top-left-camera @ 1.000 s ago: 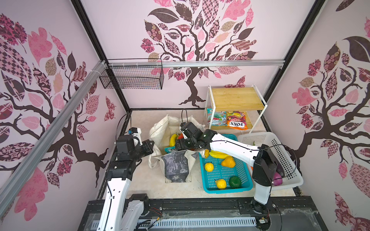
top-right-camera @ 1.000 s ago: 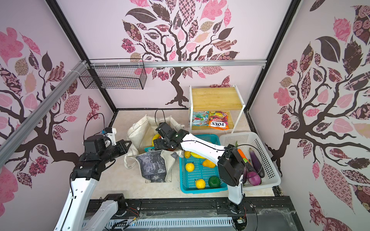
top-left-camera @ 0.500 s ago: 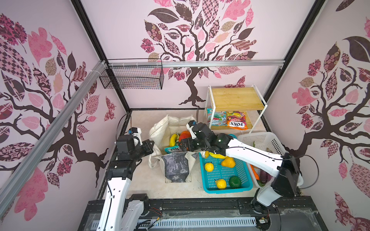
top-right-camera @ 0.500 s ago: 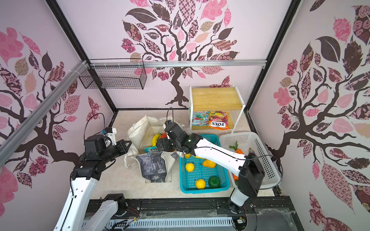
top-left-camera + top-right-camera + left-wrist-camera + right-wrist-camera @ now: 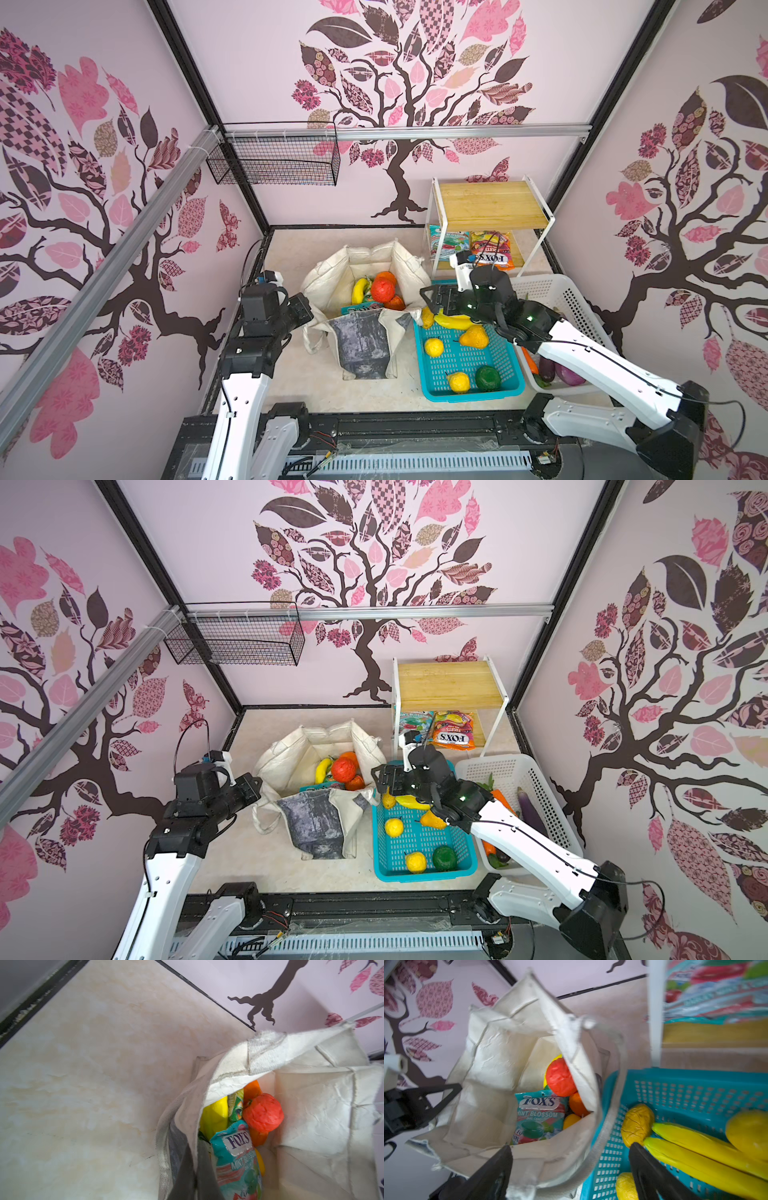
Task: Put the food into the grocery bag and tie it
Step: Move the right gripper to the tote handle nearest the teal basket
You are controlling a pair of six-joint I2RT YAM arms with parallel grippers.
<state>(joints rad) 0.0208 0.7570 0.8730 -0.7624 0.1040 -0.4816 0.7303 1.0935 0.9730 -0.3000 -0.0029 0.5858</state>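
The cream grocery bag (image 5: 368, 266) stands open on the floor. Inside it lie a red round piece (image 5: 382, 290), a yellow banana (image 5: 359, 289), an orange piece and a teal FOX'S packet (image 5: 234, 1153). My left gripper (image 5: 308, 312) is shut on the bag's left rim; the left wrist view shows cloth pinched between the jaws (image 5: 195, 1153). My right gripper (image 5: 428, 301) hangs open and holds nothing, over the bag's right rim and strap (image 5: 610, 1118) where they meet the teal basket (image 5: 469, 395). More food lies in that basket: bananas (image 5: 695, 1147), yellow pieces and a green one (image 5: 487, 377).
A white basket (image 5: 569, 291) with an aubergine and a carrot stands right of the teal basket. Behind them a small wooden shelf (image 5: 490, 199) holds two more sweet packets (image 5: 492, 255). A black wire basket (image 5: 274, 162) hangs on the back rail.
My right gripper has drawn back from over the bag's mouth towards the teal basket on the right. The red piece now shows in the bag. The left arm has moved slightly to the left.
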